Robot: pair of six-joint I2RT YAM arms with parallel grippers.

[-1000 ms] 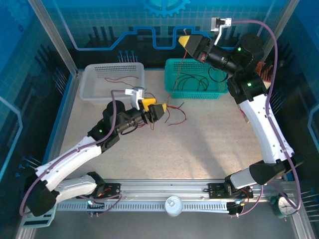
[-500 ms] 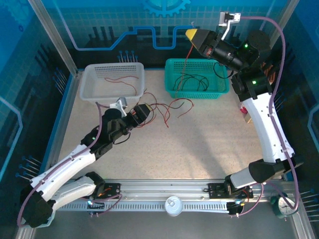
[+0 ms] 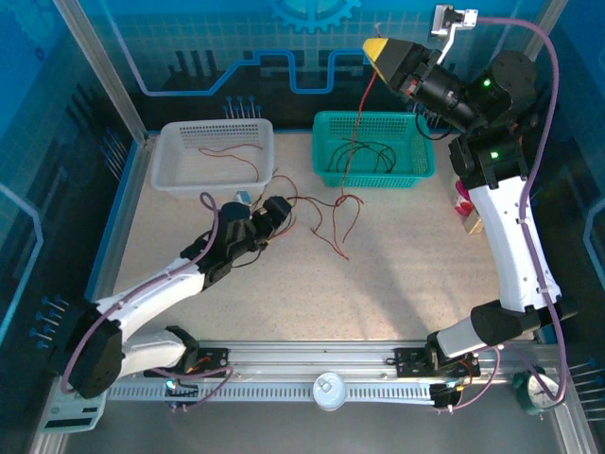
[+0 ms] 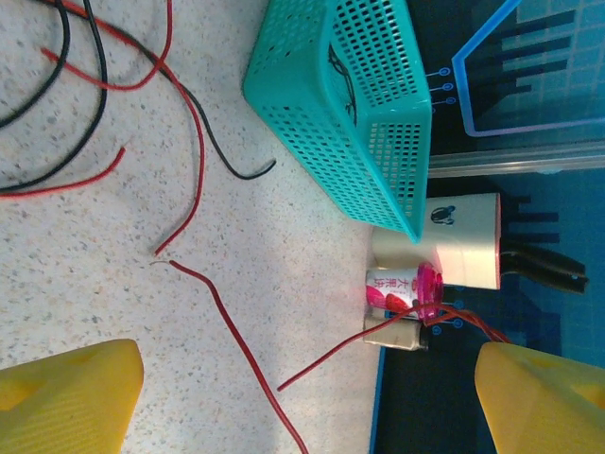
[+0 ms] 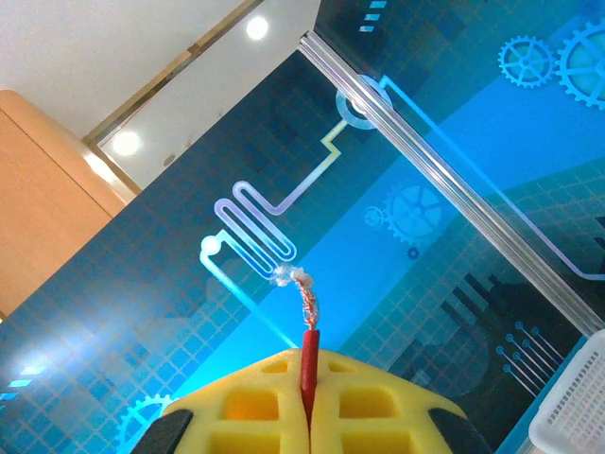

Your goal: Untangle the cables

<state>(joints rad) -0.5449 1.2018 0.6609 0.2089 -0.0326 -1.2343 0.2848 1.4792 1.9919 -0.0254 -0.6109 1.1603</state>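
Red and black cables [image 3: 331, 213] lie tangled on the speckled table in front of the teal basket [image 3: 378, 180]. More black cables [image 3: 369, 151] lie inside it. My right gripper [image 3: 378, 47] is raised high above the basket and shut on one red cable [image 3: 359, 104], which hangs down into the tangle. In the right wrist view the yellow fingers [image 5: 246, 407] pinch that red cable [image 5: 308, 345], its bare copper end sticking out. My left gripper [image 3: 282, 208] is low beside the tangle, open and empty. Its yellow fingers [image 4: 66, 392] frame loose red cables [image 4: 227, 322] on the table.
A white basket [image 3: 217, 124] at the back left holds a red cable [image 3: 227, 153]. A pink-capped bottle [image 4: 402, 288] and a small jar stand by the right arm's upper link, beside the teal basket [image 4: 350, 104]. Blue printed panels enclose the table.
My right gripper has risen and moved right, drawing the red cable up. My left gripper has moved down, opened wider and let the cables go. The tangle has spread toward the front.
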